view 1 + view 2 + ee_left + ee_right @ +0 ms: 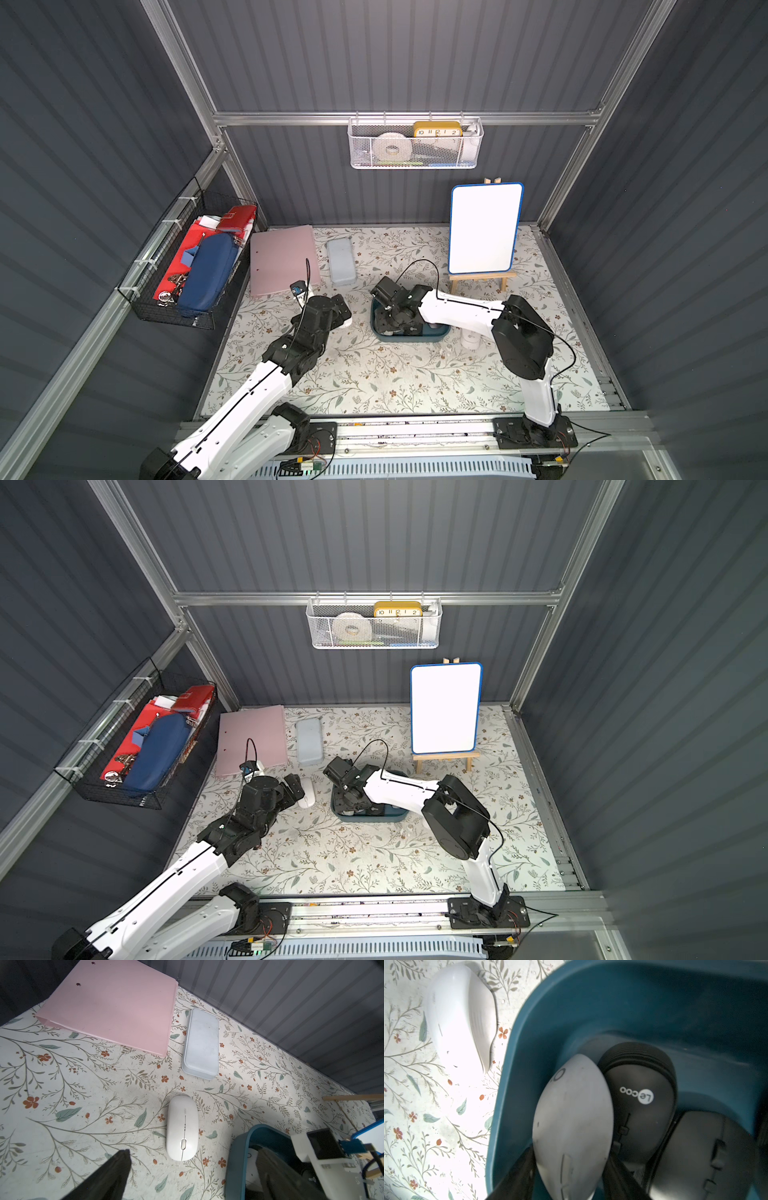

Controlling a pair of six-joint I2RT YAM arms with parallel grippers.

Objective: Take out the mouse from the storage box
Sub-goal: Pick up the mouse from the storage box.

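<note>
Wedged-looking between right fingers [517,1180], grey mouse [573,1122]

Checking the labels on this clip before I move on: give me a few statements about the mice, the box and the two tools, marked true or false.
1. A white mouse lies on the table outside the storage box. True.
2. The right tool hangs over the bare table. False: it is down in the storage box, fingers on either side of a grey mouse.
3. The storage box holds one mouse only. False: a black mouse lies beside the grey mouse.
4. The left tool is open and empty. True.
</note>
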